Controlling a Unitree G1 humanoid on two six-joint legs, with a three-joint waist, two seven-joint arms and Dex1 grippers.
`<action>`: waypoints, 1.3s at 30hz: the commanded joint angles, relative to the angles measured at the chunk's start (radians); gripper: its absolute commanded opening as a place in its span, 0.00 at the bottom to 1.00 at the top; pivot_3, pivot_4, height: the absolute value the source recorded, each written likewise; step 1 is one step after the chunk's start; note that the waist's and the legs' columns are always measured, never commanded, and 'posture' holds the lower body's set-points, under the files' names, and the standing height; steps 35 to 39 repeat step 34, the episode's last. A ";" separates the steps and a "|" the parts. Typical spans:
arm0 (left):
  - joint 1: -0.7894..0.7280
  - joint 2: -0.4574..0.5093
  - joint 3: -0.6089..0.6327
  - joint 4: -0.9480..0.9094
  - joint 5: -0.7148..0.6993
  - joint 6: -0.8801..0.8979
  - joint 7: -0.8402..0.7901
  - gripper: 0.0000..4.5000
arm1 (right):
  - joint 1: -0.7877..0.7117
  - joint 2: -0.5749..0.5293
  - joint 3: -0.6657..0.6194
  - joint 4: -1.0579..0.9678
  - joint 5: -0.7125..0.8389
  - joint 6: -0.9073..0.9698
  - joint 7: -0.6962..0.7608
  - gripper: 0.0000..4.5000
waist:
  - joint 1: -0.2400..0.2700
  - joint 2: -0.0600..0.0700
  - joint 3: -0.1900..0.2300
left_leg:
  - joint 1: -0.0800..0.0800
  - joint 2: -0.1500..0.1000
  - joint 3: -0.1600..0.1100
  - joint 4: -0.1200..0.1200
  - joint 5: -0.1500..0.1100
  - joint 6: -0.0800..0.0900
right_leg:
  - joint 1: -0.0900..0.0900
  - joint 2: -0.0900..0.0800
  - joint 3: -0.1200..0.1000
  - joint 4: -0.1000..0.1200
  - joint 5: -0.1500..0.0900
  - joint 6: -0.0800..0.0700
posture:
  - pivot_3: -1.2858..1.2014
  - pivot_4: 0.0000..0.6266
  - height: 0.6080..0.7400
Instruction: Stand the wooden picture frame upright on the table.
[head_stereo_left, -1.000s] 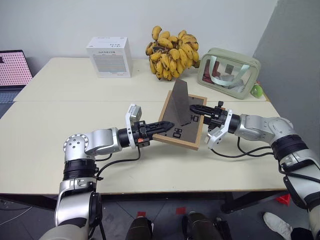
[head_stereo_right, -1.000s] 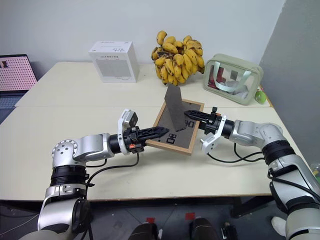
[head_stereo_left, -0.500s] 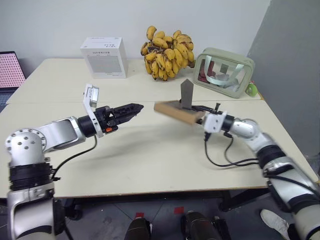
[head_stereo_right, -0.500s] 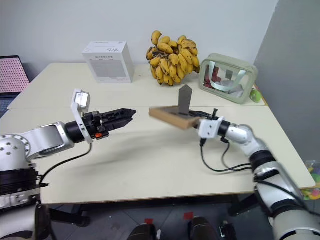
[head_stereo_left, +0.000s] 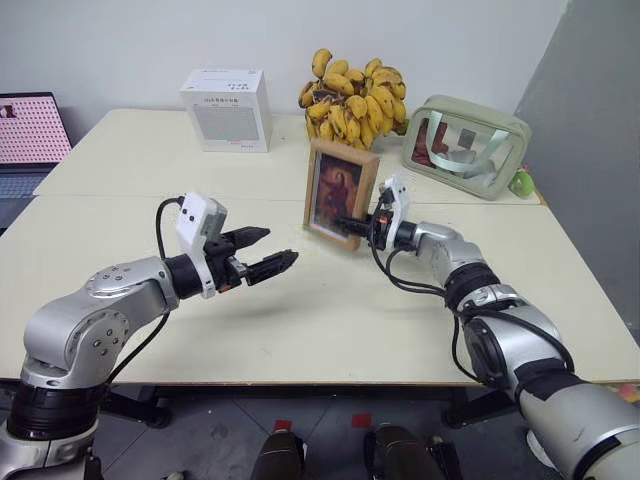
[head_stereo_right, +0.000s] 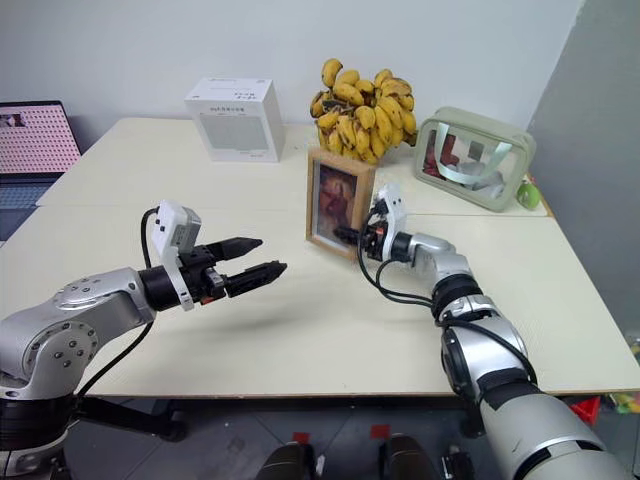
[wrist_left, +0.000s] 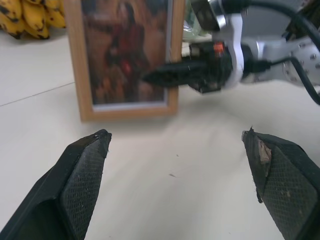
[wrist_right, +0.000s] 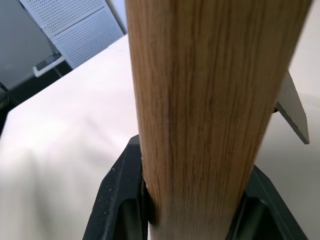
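The wooden picture frame (head_stereo_left: 341, 192) now stands up on the desk (head_stereo_left: 300, 320), picture facing us; a moment ago it lay tilted. The right tool (head_stereo_left: 352, 222) pinches its side edge. The left tool (head_stereo_left: 268, 251) let go and hangs apart nearby. Almost done.

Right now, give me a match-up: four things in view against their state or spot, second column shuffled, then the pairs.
Things:
1. wooden picture frame
2. left gripper
3. banana bunch
4. white box

States:
A. at the table's far edge, left of the fruit
B. jaws wide open, holding nothing
C. upright, picture facing the camera, its edge clamped by the right gripper
D. behind the frame, beside the clear pouch

Pairs: 1-C, 2-B, 3-D, 4-A
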 joint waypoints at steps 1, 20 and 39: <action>0.000 0.001 0.021 -0.003 0.041 -0.037 -0.036 1.00 | -0.007 -0.003 -0.037 -0.021 -0.015 -0.049 0.008 0.29 | 0.000 0.000 0.000 | -0.001 0.000 0.000 0.000 0.000 0.000 | 0.000 0.000 0.000 0.000 0.000 0.000 | 0.52 0.24 1.00; -0.156 -0.020 -0.053 0.188 0.206 -0.068 -0.204 1.00 | 0.277 -0.198 0.040 -0.403 -0.156 -0.030 0.101 1.00 | -0.002 0.000 0.000 | 0.001 0.000 -0.001 0.000 0.000 0.000 | 0.000 0.001 0.000 0.002 0.000 0.000 | 0.52 0.24 1.00; -0.267 0.000 -0.057 0.310 0.270 -0.064 -0.296 1.00 | 0.560 -0.331 0.009 -1.605 0.094 0.702 -0.188 1.00 | -0.024 0.001 0.000 | 0.005 0.006 -0.001 0.000 0.000 0.000 | 0.000 0.005 -0.001 0.005 -0.001 -0.001 | 0.52 0.24 1.00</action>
